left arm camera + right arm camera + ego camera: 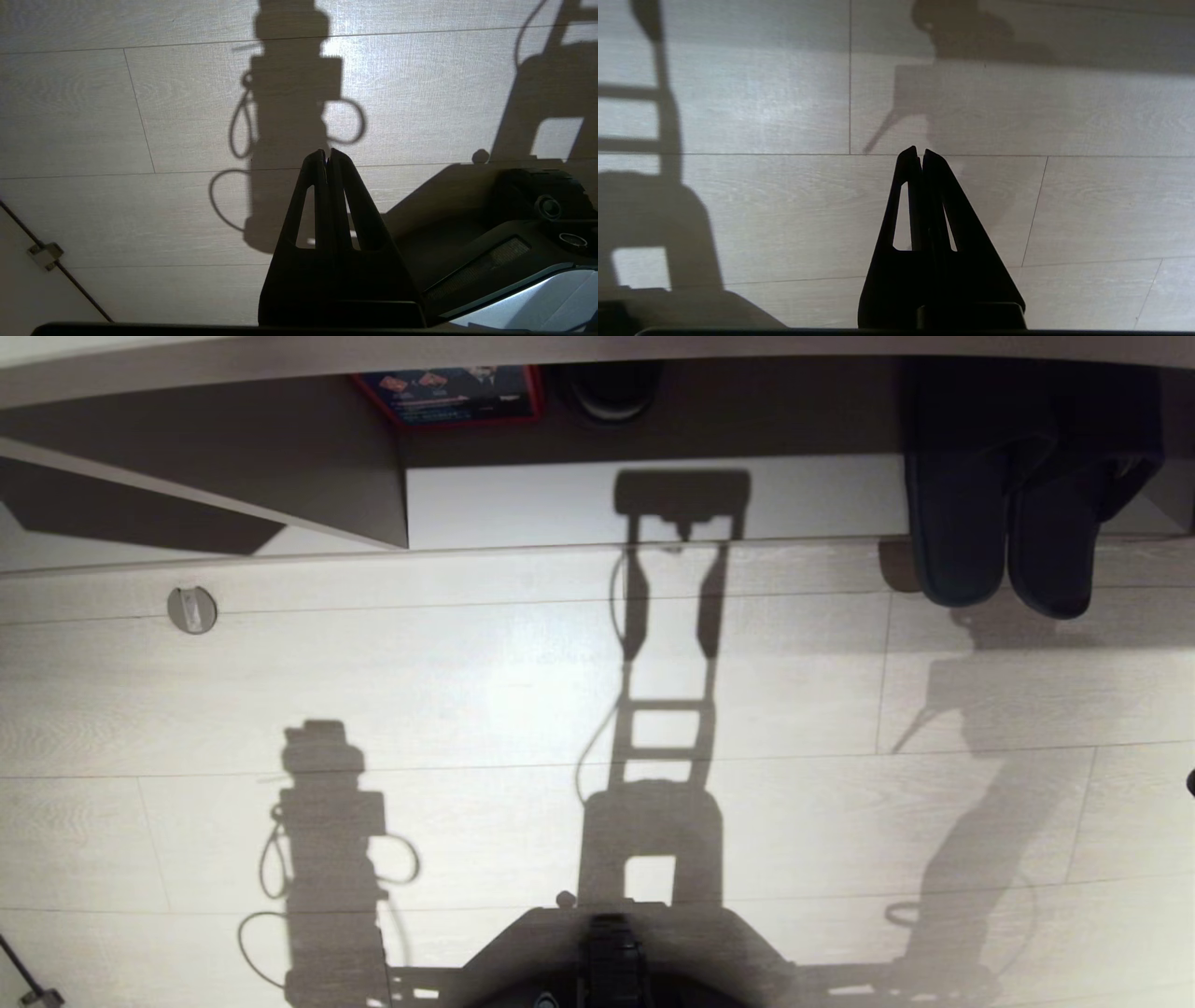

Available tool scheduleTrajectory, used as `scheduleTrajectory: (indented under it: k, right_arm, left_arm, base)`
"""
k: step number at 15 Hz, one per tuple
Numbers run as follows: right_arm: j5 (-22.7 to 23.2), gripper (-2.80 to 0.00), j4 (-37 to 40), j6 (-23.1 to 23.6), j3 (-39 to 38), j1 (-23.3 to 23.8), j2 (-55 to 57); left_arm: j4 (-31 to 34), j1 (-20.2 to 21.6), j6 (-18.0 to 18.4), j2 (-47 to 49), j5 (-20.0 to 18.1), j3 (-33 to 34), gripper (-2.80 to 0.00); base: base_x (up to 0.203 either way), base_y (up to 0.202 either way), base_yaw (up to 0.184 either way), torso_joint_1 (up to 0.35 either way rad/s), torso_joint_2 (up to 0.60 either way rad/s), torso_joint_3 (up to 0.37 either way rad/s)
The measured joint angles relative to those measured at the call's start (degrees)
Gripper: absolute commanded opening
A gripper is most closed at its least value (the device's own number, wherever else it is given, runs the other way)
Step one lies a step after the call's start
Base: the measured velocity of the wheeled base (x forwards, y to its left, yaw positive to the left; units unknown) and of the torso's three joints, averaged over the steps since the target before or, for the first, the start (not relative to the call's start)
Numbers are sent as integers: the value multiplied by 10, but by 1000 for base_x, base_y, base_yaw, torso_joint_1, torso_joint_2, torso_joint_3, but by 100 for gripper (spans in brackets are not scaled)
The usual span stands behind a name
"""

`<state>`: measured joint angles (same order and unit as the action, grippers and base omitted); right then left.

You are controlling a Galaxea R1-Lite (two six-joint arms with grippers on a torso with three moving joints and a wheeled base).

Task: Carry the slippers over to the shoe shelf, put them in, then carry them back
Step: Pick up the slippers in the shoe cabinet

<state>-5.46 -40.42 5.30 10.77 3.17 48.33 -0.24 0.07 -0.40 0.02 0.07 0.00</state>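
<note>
A pair of dark grey-navy soft fabric slippers [1004, 537] with rounded ends lies side by side at the head view's upper right, partly inside the low recess and overlapping the pale base board [560, 504] and the light wood-grain plank floor [467, 672]. A red-edged printed box [453, 394] and a round metal floor fitting [191, 609] appear only in the head view. Each wrist view alone shows its black, tapered pincer: the left pincer [327, 156] and right pincer [920, 154] are both clenched, empty, above bare floor. The left wrist view also catches the robot's dark base [514, 224].
</note>
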Motion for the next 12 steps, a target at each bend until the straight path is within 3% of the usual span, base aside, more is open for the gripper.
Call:
scheduleTrajectory:
  k: [8, 12]
  right_arm:
    - [1, -280, -186, -6, 12, 35, 214]
    - [3, -280, -267, -8, 75, 42, 298]
  left_arm:
    - [0, 0, 0, 0, 0, 0, -280]
    - [0, 0, 0, 0, 0, 0, -280]
  base:
    - [0, 0, 0, 0, 0, 0]
    - [0, 0, 0, 0, 0, 0]
